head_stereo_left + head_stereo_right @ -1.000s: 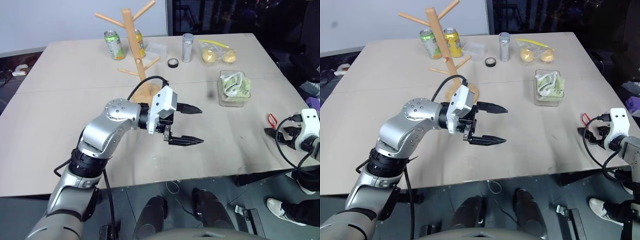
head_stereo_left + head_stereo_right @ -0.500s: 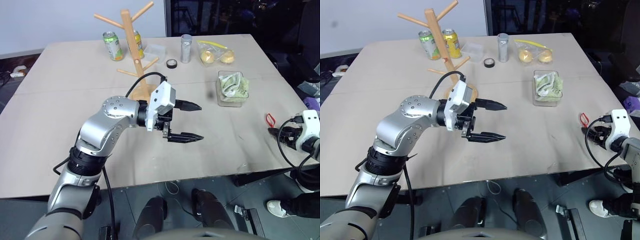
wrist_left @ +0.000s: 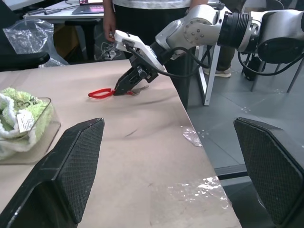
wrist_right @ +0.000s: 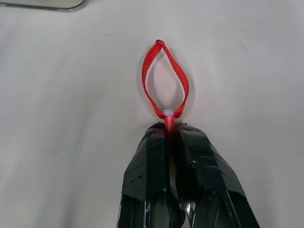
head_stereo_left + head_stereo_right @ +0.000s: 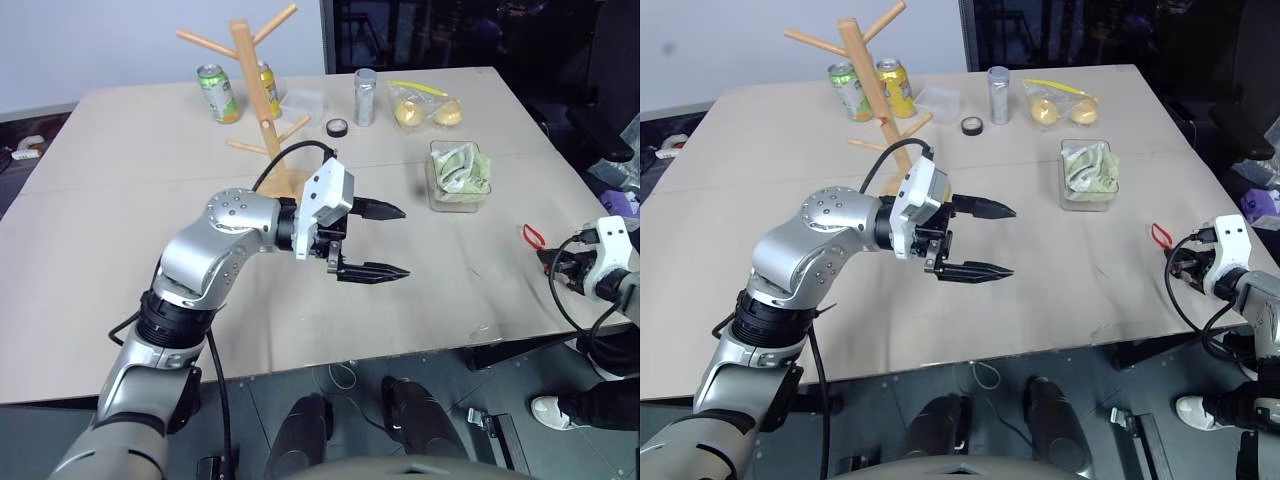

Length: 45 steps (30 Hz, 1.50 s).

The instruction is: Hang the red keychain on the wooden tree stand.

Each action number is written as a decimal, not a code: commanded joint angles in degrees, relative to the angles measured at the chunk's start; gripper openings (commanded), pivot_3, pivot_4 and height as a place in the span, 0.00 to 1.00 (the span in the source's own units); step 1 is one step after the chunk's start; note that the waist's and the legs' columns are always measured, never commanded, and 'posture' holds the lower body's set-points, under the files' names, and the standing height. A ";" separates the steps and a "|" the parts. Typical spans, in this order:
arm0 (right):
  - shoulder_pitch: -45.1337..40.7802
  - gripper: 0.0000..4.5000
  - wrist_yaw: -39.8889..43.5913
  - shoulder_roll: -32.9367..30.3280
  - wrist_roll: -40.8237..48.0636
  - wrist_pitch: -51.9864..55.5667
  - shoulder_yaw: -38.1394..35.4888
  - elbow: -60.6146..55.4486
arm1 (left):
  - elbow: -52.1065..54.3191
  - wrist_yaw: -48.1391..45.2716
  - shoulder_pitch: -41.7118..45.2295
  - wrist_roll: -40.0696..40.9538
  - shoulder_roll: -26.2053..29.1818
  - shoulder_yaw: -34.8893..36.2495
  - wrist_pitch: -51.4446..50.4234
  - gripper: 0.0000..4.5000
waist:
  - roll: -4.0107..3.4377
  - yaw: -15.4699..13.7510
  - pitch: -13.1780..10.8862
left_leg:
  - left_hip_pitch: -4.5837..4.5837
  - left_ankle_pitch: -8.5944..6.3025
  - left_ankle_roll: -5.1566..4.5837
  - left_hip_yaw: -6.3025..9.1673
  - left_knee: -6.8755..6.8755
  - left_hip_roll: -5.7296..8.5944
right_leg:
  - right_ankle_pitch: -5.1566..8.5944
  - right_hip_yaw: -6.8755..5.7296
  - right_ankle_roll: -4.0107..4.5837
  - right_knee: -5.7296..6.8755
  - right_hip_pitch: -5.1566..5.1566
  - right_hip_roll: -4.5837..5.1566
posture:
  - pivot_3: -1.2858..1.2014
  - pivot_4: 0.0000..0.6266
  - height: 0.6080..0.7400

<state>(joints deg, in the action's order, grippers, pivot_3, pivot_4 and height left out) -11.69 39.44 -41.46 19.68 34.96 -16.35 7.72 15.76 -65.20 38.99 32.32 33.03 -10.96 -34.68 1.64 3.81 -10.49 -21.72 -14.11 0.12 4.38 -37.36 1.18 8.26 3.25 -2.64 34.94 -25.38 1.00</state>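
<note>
Right gripper (image 4: 169,130) is fully closed, the two black fingers pinched together on the stem of the red keychain (image 4: 165,85). In the right wrist view the red loop sticks out straight past the fingertips and lies flat on the table (image 5: 120,200); the stem disappears between the pads just behind the small pale bead. The key itself can't be made out.

In the left eye view that gripper sits at the right edge of the frame, low at the near right corner of the table, with the red loop showing just up and left of it. The left wrist view shows the same pinch from the side: closed black fingertips down at the tabletop, loop trailing toward the clear container (image 5: 459,175) of green and white material.

Left gripper (image 5: 382,240) is wide open and empty, held above the table at frame centre, fingers pointing toward the right of the frame, touching nothing.

The wooden tree stand (image 5: 254,95) stands upright in the upper left of the frame, its round base partly hidden behind the left wrist. Nothing hangs on its pegs. It is well apart from the keychain, nearly half the table width away.

Back of the table, upper centre: green can (image 5: 217,92), yellow can (image 5: 268,85) behind the pole, silver can (image 5: 364,97), black tape roll (image 5: 336,127), bag of yellow items (image 5: 425,108).
</note>
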 commanded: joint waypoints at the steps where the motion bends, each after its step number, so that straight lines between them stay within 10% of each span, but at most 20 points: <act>1: 4.13 0.03 1.14 0.97 0.78 -3.08 1.59 -12.92 | 3.42 1.71 -1.61 2.11 1.18 4.08 -0.96 1.00 | -0.01 0.02 0.00 | 0.00 0.00 0.00 0.01 0.01 -0.01 | 0.00 -0.01 -0.01 -0.01 -0.01 0.00 | 0.52 0.24 1.00; 13: -3.99 0.03 -14.74 20.64 0.37 -2.66 15.39 -39.35 | 13.72 17.97 -16.34 14.51 6.46 24.92 -14.16 1.00 | -0.14 -0.37 -0.04 | -0.10 -0.02 -0.02 -0.06 -0.04 -0.15 | 0.12 0.02 0.20 0.02 -0.25 -0.03 | 0.52 0.24 1.00; 23: -21.81 0.03 -14.58 31.45 -10.99 -23.20 27.67 -19.11 | 17.69 39.43 -22.20 31.17 4.89 43.79 -19.44 1.00 | -0.13 -0.90 -0.04 | -0.11 -0.01 0.00 0.05 -0.03 -0.10 | -0.03 -0.08 0.04 0.02 -0.26 0.00 | 0.52 0.24 1.00; 45: -44.05 0.03 -11.84 45.25 -17.41 -46.37 29.68 20.60 | 12.03 37.44 -25.44 31.81 13.06 46.53 -13.37 1.00 | -0.14 -1.18 -0.05 | -0.10 0.00 0.02 0.12 0.04 -0.10 | 0.02 -0.17 0.39 -0.01 -0.26 0.00 | 0.52 0.24 1.00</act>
<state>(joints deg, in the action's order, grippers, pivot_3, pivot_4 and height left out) -53.97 27.66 3.16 2.28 -10.70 14.43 28.54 27.51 -27.29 13.17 64.27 44.94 35.24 -49.56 1.50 2.62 -10.54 -21.83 -14.12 0.14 4.52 -37.31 1.07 8.27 3.07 -2.24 34.93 -25.64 0.99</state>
